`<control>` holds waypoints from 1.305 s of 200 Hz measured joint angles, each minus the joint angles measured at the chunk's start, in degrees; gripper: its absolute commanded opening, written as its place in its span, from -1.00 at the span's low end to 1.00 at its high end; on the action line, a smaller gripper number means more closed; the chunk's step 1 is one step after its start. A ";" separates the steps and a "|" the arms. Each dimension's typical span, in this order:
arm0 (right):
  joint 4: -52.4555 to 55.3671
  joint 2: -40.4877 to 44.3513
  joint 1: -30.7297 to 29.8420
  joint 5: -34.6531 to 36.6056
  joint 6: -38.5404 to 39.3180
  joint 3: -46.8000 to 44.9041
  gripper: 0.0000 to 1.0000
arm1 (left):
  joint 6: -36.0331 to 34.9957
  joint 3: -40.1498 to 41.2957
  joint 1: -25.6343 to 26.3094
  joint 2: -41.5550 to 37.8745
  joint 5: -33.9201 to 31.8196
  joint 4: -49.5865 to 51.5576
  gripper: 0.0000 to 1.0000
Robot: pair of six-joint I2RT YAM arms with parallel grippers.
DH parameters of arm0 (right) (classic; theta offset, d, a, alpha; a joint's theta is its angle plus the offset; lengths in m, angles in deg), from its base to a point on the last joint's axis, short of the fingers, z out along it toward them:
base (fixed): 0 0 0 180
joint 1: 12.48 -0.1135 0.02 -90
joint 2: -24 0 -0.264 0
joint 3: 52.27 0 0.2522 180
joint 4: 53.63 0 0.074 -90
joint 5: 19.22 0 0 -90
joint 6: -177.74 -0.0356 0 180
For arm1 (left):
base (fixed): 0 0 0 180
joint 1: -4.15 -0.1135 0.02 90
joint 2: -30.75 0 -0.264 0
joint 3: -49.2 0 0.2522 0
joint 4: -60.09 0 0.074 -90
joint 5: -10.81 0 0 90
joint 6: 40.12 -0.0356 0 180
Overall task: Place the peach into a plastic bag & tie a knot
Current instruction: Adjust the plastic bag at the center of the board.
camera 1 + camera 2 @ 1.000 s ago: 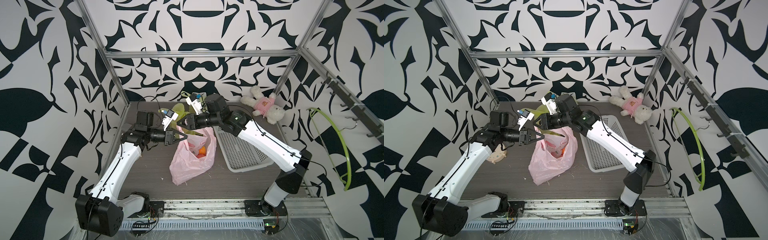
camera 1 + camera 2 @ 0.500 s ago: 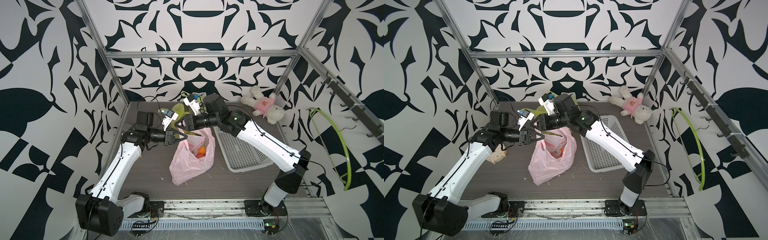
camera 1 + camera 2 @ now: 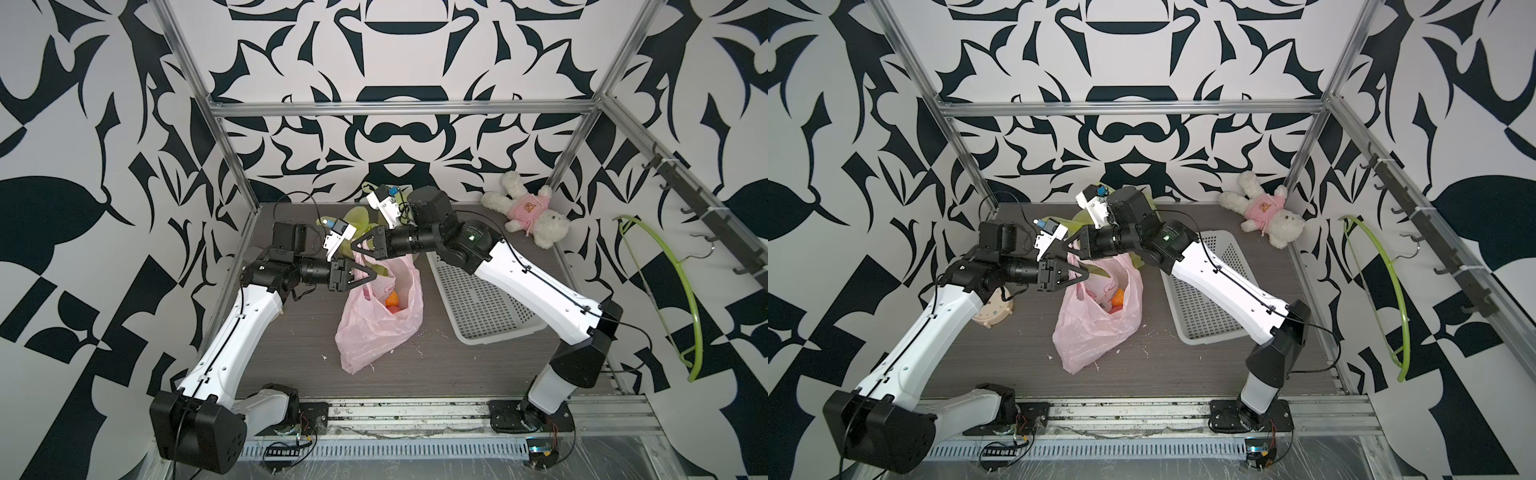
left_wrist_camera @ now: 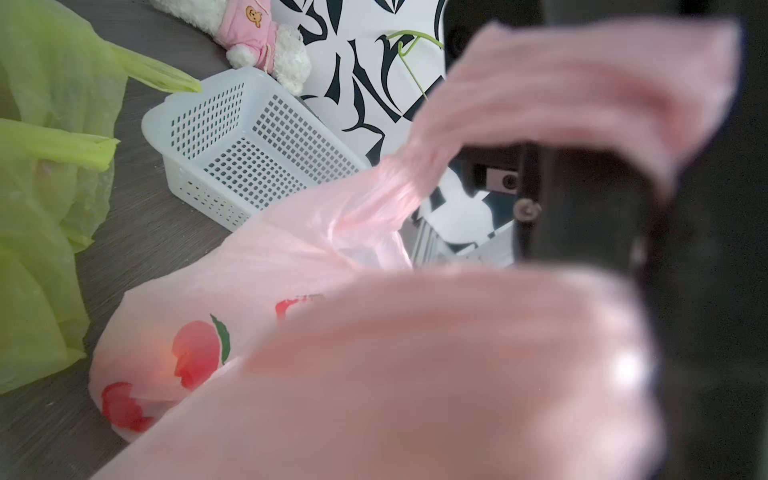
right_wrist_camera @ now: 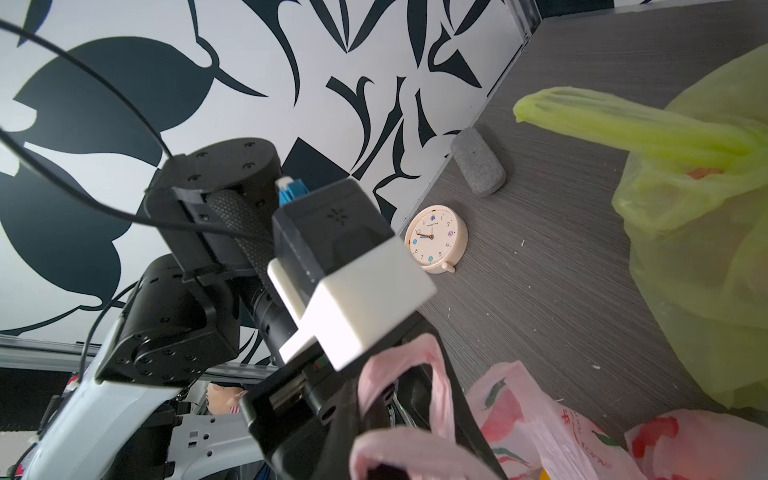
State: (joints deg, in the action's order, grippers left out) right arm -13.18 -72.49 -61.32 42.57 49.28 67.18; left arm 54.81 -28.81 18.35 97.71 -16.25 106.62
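Peach (image 3: pixel 392 300): inside the pink bag (image 3: pixel 376 332), showing as an orange body through the open mouth in both top views. The placement stage is judged complete. The bag lies near the centre of the table (image 3: pixel 299 340), mouth toward 12 o'clock, with its handles raised toward 11 o'clock, where both claws meet. No knot is visible — the mouth gapes and the handles run apart in the left wrist view, so tying is judged wholly outstanding. Left gripper (image 3: pixel 374 276): a pink handle is looped over it in the right wrist view; whether it is released or clenched cannot be told from the frames. Right gripper (image 3: pixel 358 246): clenched, tip just beside the upper handle, but whether plastic is actually pinched cannot be confirmed. Surroundings: the white basket (image 3: pixel 503 332) is at 3 o'clock of the bag, just beside it. The green bag (image 4: pixel 50 187) is at 12 o'clock, behind the grippers. The plush toy (image 3: pixel 528 208) is at 2 o'clock, well apart, and the small clock (image 3: pixel 994 311) is at 9 o'clock, partly under the left arm. Remaining, by judgement: cross the handles, pass one through — then draw tight.
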 measured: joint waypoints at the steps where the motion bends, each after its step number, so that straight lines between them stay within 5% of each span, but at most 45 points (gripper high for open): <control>1: -0.02 0.04 0.00 0.09 -0.02 -0.02 -1.00 | 0.31 0.09 0.00 -0.17 -0.22 -0.17 0.34; 67: -0.04 8.28 -0.92 8.72 -1.99 -1.97 -1.00 | 5.68 3.41 -0.04 -16.90 -13.55 -4.76 0.79; 111: 0.42 8.98 -4.96 16.57 -3.87 -1.29 -1.00 | 5.92 2.23 3.32 -18.18 -25.29 -5.79 0.80; 190: 4.00 1.99 -8.17 26.10 -5.84 4.94 -1.00 | 0.33 3.04 23.69 -22.38 -54.42 -7.23 0.76; 261: 5.55 1.95 -8.17 27.36 -6.51 6.34 -1.00 | -4.57 10.49 24.85 -23.56 -71.49 -8.48 0.63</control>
State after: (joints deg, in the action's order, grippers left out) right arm -7.62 -70.54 -69.49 69.94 42.77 73.52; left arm 50.24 -18.32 43.20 74.14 -87.74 98.14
